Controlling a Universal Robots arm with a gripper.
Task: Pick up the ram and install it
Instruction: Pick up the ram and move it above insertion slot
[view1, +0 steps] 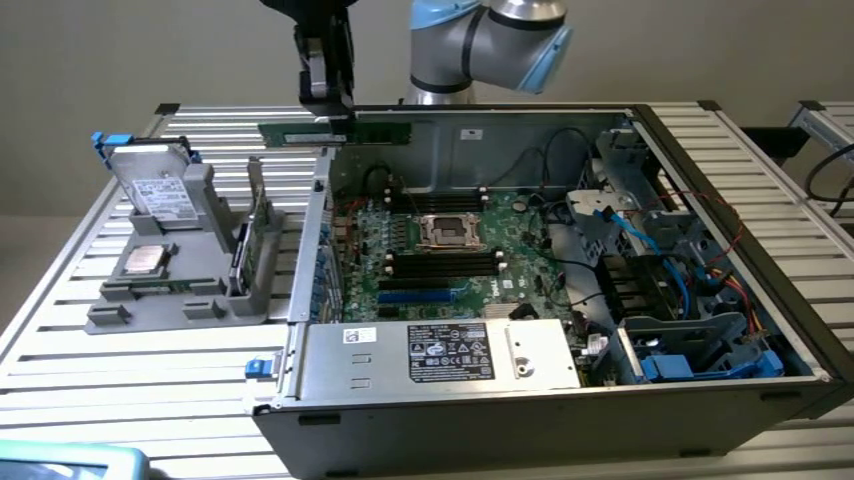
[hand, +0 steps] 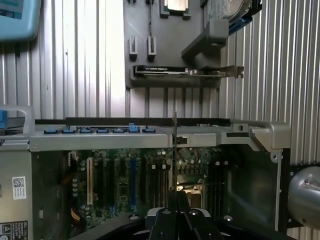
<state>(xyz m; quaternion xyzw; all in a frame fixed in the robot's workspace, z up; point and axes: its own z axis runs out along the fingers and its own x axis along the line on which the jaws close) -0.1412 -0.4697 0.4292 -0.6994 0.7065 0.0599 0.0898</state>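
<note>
Your claw (view1: 334, 116) is clenched on the ram (view1: 380, 130). The green stick sits pinched between the fingers, long edge level, and sticks out past the claw on both sides. It is in the air, touching nothing else. Directly beneath the claw is the open computer case (view1: 534, 425), near its rim on the exterior view's left. The motherboard (view1: 527, 225) lies lower down, inside the case. On the wrist view you see the stick edge-on, as a thin line running out from the fingers across the case rim. The black memory slots (view1: 445, 262) are well below the claw, beside the CPU socket (view1: 450, 232). The grey fixture tray (view1: 147, 305) sits below the claw toward the exterior view's left, outside the case. It holds a boxy silver drive (view1: 158, 190).
</note>
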